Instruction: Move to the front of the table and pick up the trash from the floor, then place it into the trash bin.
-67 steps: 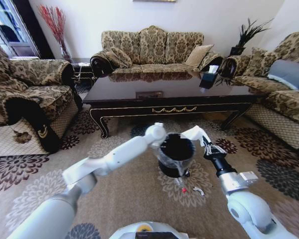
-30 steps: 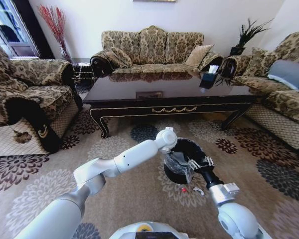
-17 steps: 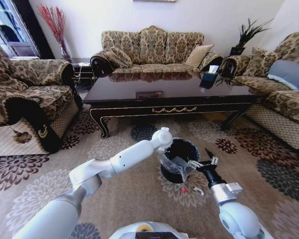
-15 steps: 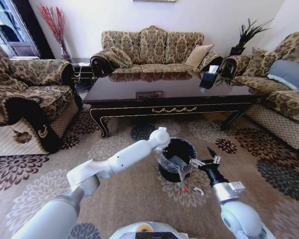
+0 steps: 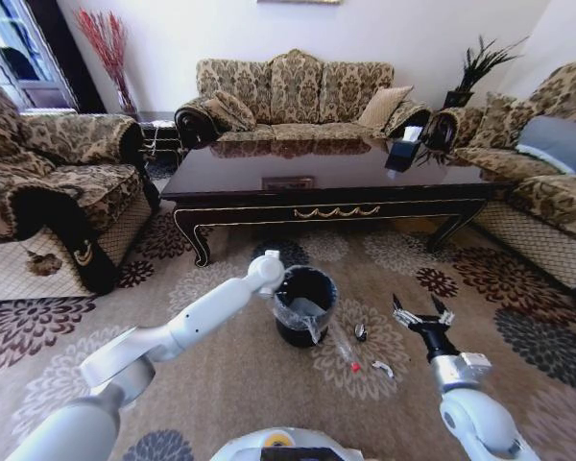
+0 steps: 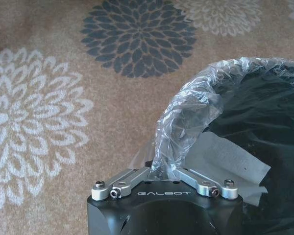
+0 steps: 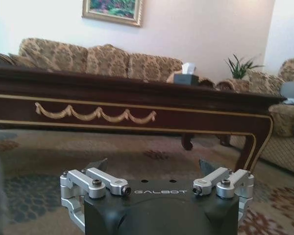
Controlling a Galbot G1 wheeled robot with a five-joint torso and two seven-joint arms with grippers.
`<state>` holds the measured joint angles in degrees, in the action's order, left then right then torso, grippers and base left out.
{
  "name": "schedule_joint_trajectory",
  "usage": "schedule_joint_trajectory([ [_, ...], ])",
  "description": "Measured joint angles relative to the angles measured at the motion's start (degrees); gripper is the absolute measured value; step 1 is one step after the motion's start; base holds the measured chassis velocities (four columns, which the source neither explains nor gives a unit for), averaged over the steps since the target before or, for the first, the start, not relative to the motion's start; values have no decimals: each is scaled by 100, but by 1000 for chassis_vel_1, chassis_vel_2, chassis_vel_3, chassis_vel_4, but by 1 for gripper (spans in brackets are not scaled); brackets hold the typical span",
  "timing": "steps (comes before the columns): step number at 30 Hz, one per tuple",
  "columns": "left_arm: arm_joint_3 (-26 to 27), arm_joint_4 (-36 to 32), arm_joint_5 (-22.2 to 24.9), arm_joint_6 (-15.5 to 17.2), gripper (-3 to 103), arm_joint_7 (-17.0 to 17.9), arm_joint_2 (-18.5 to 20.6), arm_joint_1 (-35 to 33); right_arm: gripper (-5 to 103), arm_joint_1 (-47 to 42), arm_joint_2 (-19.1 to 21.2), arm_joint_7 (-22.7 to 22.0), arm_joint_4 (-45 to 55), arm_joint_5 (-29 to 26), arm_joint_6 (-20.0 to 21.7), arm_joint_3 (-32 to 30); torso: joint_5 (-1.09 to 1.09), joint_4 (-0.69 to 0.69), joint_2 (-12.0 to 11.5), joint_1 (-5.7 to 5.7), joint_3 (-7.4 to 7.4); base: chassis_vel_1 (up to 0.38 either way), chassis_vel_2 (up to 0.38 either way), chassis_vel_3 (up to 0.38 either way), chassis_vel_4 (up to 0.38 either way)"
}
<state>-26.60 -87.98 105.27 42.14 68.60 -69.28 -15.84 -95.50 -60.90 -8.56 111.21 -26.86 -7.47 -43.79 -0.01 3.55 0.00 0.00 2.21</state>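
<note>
Trash (image 5: 357, 351) lies at the bin's (image 5: 304, 305) three o'clock; left tool (image 6: 162, 172) pinches its liner, right tool (image 5: 420, 313) spread empty. Next: grasp litter.

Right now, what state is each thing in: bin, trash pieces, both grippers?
trash bin: upright on the carpet, white paper inside.
clear liner: pinched at the rim by the left gripper, shut.
right gripper: open, empty, above the carpet.
clear bottle: lying on the carpet.
dark piece, white paper bit: on the carpet.
</note>
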Motion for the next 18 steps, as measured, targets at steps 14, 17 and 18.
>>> schedule_joint_trajectory([
  [14,535,-11,-308,0,0,-44,80,-484,100,853,-127,268,-2237,-61,-82,683,0,0,-1,0,0,0,0,0,0],
  [17,587,-1,-407,0,0,-46,121,-574,100,974,-183,292,-2578,-1,-115,842,1,-1,-1,0,0,0,0,0,0],
  [18,605,2,-438,0,0,-45,130,-600,100,1013,-210,297,-2673,24,-131,887,1,0,-1,0,0,0,0,0,0],
])
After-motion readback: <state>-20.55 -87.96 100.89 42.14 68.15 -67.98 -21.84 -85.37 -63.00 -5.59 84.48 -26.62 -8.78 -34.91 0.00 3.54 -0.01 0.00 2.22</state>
